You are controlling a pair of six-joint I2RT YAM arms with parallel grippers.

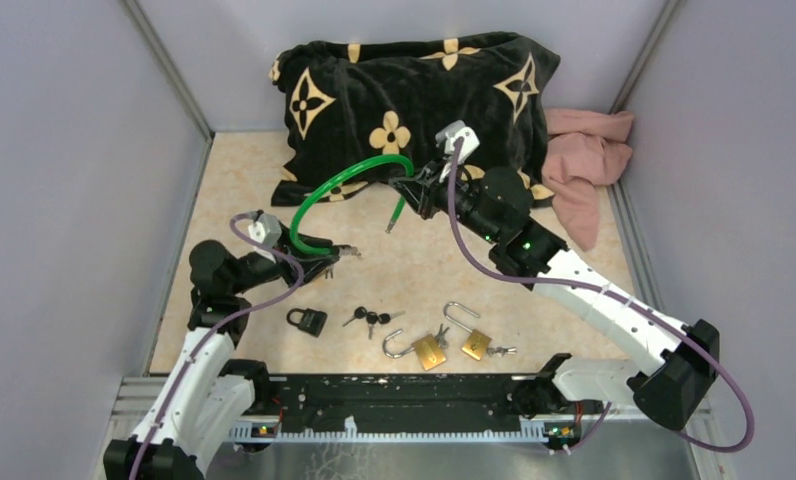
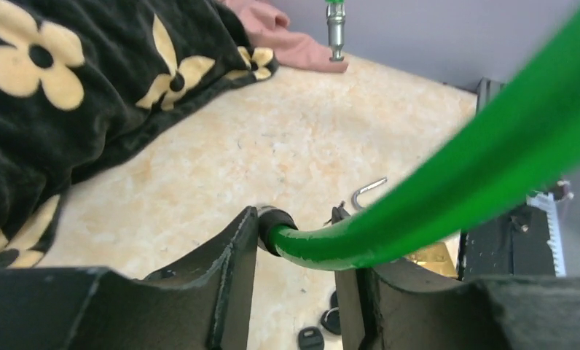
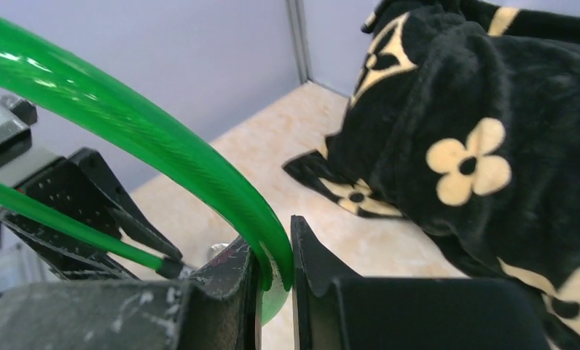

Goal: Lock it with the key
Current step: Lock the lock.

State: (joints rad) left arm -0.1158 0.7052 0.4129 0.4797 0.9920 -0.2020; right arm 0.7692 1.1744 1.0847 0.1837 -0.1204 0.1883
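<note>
Pinching the cable lock [image 2: 491, 157] in my right gripper [image 3: 275, 270] at one o'clock to steer its free tip, I have my left gripper [image 2: 298, 251] spread around its base at nine o'clock.

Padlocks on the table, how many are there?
3. A black padlock lies near the left arm; an open brass padlock sits centre front; a second brass padlock lies just right of it. The blanket could hide more.

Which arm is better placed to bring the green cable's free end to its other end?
Right. The right hand grips the green cable close to its hanging free end; the left hand sits at the other end.
</note>
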